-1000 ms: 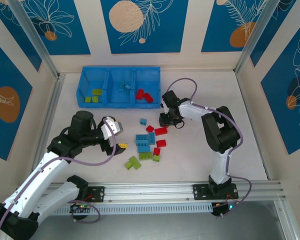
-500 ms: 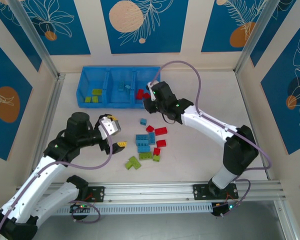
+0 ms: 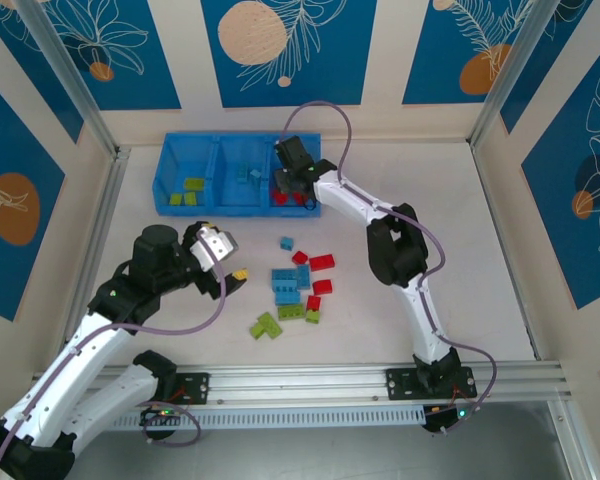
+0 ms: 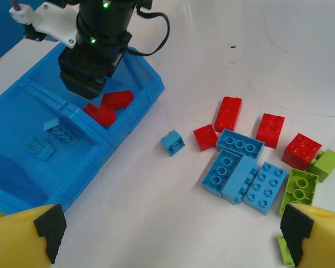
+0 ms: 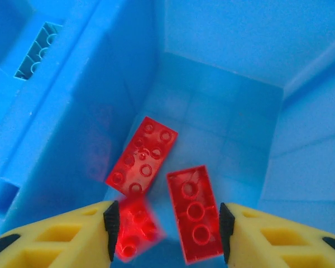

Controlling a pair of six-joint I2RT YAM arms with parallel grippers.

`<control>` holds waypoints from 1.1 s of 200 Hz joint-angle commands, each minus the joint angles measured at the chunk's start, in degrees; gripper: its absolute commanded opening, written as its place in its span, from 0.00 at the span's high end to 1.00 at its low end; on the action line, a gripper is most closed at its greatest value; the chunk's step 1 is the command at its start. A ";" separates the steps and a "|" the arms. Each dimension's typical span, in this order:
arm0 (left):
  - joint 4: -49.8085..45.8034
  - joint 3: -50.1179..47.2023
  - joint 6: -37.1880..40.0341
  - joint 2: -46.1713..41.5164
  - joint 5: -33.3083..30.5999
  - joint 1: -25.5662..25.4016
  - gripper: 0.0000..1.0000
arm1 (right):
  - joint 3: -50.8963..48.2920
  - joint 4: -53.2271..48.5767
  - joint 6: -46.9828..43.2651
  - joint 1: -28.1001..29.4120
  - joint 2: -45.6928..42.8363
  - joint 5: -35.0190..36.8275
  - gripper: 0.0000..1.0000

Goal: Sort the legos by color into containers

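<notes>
**Blue bin** [image 3: 225, 209]: one, upper left of the top view, lying on the table [image 3: 460, 250]. It has three compartments in a row.
- Left compartment: lime green legos [image 3: 193, 184], two or three; the exact count is unclear.
- Middle compartment: light blue legos [image 4: 62, 134], about three, at least one on its side.
- Right compartment: red legos [image 5: 142, 155], three counted in the right wrist view. Two are long plates side by side on the floor. The third, at the lower left of that frame, is blurred.

**Loose legos on the table**, centre of the top view, below and right of the bin:
- Red, four: one long, three short.
- Light blue, five: one small cube set apart towards the bin, and four larger bricks packed together and touching.
- Lime green, at least three: at the lower edge of the cluster, one of them partly under a red brick.

**Right gripper** [image 5: 164, 231]: one, over the right compartment, fingers spread. The red legos lie below the gap and nothing is clamped.

**Left gripper** [image 4: 170, 237]: one, above bare table to the left of the loose cluster, fingers wide apart and holding nothing.
</notes>
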 commanded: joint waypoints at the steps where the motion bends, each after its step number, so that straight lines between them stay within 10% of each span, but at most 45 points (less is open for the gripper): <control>1: 2.08 -0.60 -3.01 -0.10 -3.11 -0.31 0.00 | 4.66 -5.53 1.47 0.83 -4.80 -2.55 0.46; 58: 1.80 1.19 -10.90 4.08 -5.19 -0.32 0.01 | -16.81 -7.95 6.39 1.01 -31.43 -17.63 0.44; 123: -6.56 15.98 -33.52 29.38 -9.74 -10.07 0.04 | -47.27 -10.15 18.55 -1.11 -64.13 -26.78 0.21; 220: 2.85 32.84 -37.68 65.21 -17.42 -10.14 0.17 | -55.53 -12.07 28.51 1.25 -71.32 -28.98 0.13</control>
